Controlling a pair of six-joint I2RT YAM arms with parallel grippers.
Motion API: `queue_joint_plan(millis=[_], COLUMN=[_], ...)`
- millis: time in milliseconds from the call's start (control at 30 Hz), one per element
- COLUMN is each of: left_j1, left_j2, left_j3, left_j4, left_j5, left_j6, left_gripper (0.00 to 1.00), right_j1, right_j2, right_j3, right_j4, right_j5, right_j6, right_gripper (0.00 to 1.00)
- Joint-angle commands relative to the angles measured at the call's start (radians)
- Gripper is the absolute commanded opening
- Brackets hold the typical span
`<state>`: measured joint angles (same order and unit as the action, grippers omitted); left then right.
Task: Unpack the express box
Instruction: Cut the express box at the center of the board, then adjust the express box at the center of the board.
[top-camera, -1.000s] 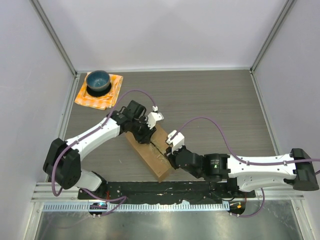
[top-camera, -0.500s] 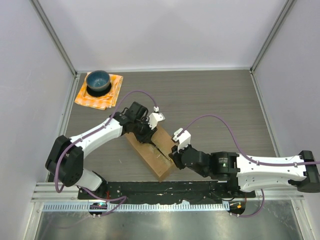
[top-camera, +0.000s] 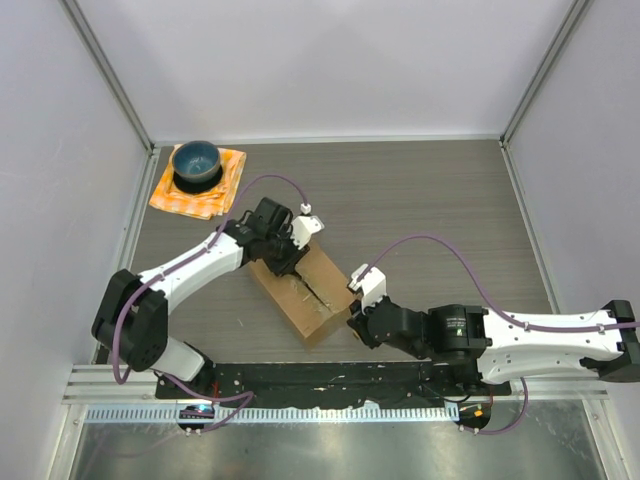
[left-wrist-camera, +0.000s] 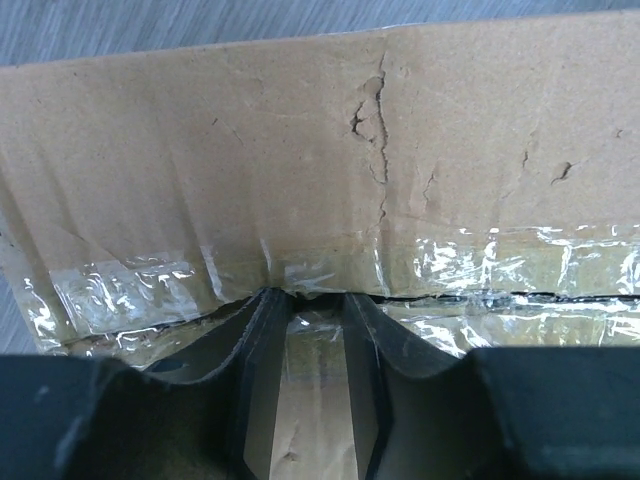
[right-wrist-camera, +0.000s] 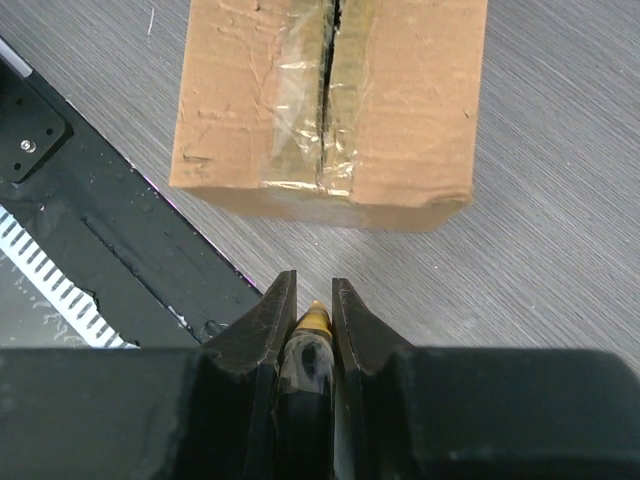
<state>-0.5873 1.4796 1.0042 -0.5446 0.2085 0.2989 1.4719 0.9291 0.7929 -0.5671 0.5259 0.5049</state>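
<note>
Overhead view of a grey wood-grain table (top-camera: 450, 200) with two robot arms reaching in from the near edge. The express box (top-camera: 300, 295), a brown cardboard carton, lies near the middle of the table, close to the arms. Its long axis runs diagonally from far-left to near-right. Shiny clear tape (left-wrist-camera: 130, 295) runs along its top seam, and the seam (right-wrist-camera: 328, 60) shows as a dark slit.

The left gripper (top-camera: 283, 250) is on the box's far-left end. Its wrist view shows the fingers (left-wrist-camera: 262, 340) a narrow gap apart, their tips right at the taped seam. Wrinkled tape shows between them, and they grip nothing that can be made out.

The right gripper (top-camera: 358, 322) is just off the box's near-right end and not touching it. In its wrist view the box lies straight ahead, end-on, and the seam is almost in line with the fingers (right-wrist-camera: 275, 320). The jaws are closed on a small yellow-tipped object (right-wrist-camera: 312, 318), possibly a cutter, though too little of it shows to be sure.

The left arm appears better placed to work the seam. The right would have to move forward and down to reach the box top.

A blue bowl (top-camera: 197, 163) sits on an orange cloth (top-camera: 228, 180) in the far-left corner, well apart from the box. The black base rail (right-wrist-camera: 120, 250) lies just beside the box's near end. Nothing stands between either gripper and the box.
</note>
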Motion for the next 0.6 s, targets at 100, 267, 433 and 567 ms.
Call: queue_joint_plan(millis=[100,267,433,567], left_j1=[0.03,0.067,0.104,0.122], left_j2=[0.011,-0.031,-0.084,-0.145], left_j3=[0.195,0.347,0.425,0.317], left_j4=[-0.198,-0.351,-0.423,-0.352], left_j5=[0.009,0.211,0.465,0.682], left_j6=[-0.044,-0.092,-0.09,-0.037], left_gripper=[0.65,1.0,1.0,1.0], right_j1=[0.007,0.008,0.007,0.004], right_j2=[-0.027,0.025,0.025,-0.05], right_j3=[0.109,0.17,0.206,0.18], right_j4=[0.039,0.099,0.163,0.255], right_j5=[0.083,0.121,0.17,0.256], right_j6=[-0.054,-0.109,-0.127,-0.12], right_gripper=[0.01,0.01,0.01,0.01])
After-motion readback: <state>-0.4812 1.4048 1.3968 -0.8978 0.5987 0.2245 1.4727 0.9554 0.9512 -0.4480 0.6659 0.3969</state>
